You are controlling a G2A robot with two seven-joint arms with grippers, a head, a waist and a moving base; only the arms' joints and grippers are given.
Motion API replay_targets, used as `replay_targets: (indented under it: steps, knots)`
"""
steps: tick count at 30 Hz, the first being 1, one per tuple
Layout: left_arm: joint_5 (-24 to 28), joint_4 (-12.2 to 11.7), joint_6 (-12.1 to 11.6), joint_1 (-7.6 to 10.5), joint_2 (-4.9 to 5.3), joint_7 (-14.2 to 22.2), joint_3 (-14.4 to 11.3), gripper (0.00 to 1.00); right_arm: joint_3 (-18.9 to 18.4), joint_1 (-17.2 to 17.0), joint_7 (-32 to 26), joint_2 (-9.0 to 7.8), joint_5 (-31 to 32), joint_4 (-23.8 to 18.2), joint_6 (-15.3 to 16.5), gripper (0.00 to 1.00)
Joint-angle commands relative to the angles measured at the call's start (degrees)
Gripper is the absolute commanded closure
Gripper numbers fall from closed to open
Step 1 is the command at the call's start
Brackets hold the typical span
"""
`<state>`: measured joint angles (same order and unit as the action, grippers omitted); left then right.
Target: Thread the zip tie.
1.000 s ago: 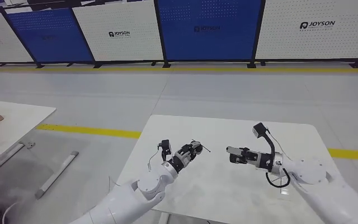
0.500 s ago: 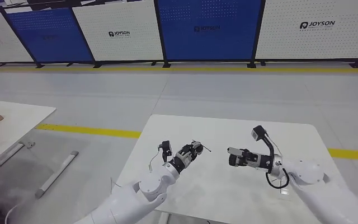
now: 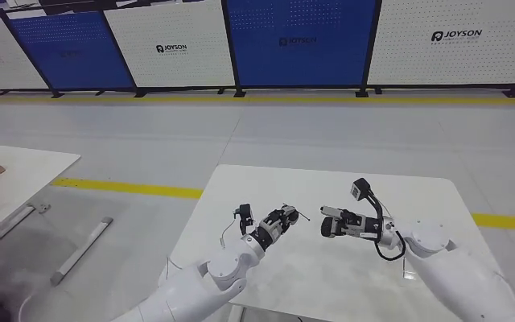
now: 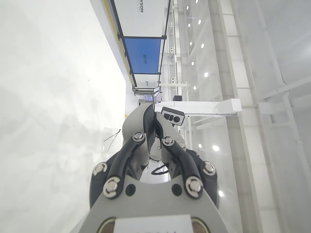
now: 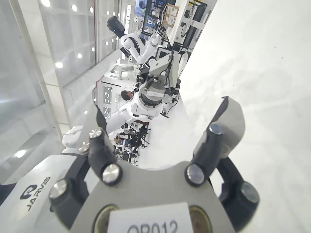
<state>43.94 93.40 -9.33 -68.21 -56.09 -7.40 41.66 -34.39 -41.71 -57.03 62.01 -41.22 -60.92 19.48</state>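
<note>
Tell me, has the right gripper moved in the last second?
Yes. In the top view the right gripper has shifted away from the table's right edge, toward the left gripper, which is shut on the zip tie.

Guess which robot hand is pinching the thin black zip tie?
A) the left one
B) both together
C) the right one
A: the left gripper is shut on the zip tie, while the right gripper stands open and empty.
</note>
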Motion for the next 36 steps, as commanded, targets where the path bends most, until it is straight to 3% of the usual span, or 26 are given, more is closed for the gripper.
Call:
replay_targets:
  steps: [1, 6, 11, 20, 25, 26, 27, 29, 30, 36]
  knots:
    - [0.01, -0.01, -0.08, -0.03, -0.02, -0.08, 0.08, 1.0, 0.0, 0.0, 0.0, 0.0, 0.0, 0.0, 0.0, 0.0]
    - [-0.87, 0.57, -0.04, -0.83, -0.53, 0.02, 0.58, 1.0, -0.92, -0.78, -2.08, 0.31, -1.96, -0.73, -1.77, 0.0]
    - [-1.9, 0.82, 0.25, -1.11, -1.25, -0.42, 0.89, 1.0, -0.15, 0.33, -5.97, 2.22, -5.06, 2.46, -3.44, 0.0]
    - [-2.15, 0.79, 0.3, -1.32, -1.43, -0.34, 1.02, 1.0, -0.23, 0.04, -5.29, 2.22, -4.86, 2.18, -3.57, 0.0]
    - [-2.48, 1.42, 1.26, -1.88, -2.0, 0.31, 1.37, 1.0, -1.63, -0.97, -3.92, 2.12, -2.78, 0.24, -5.76, 0.0]
    - [-2.56, 1.52, 1.32, -1.93, -2.1, 0.3, 1.49, 1.0, -1.79, -1.15, -3.97, 2.13, -2.52, 0.03, -6.11, 0.06]
    - [-2.59, 1.6, 1.37, -1.99, -2.2, 0.27, 1.64, 1.0, -2.04, -1.23, -3.96, 2.14, -2.28, -0.08, -6.52, 0.23]
    - [-2.56, 1.74, 1.51, -2.18, -2.4, 0.36, 2.03, 1.0, -2.69, -1.57, -4.02, 2.12, -1.93, -0.26, -6.88, 0.31]
    - [-2.6, 1.78, 1.59, -2.28, -2.47, 0.44, 2.21, 1.0, -2.98, -1.7, -4.04, 2.11, -1.75, -0.29, -7.03, 0.43]
    - [-3.48, 2.05, 1.89, -3.14, -2.89, 0.74, 3.31, 1.0, -4.46, -2.46, -4.69, 2.19, -0.94, -0.77, -8.44, 0.59]
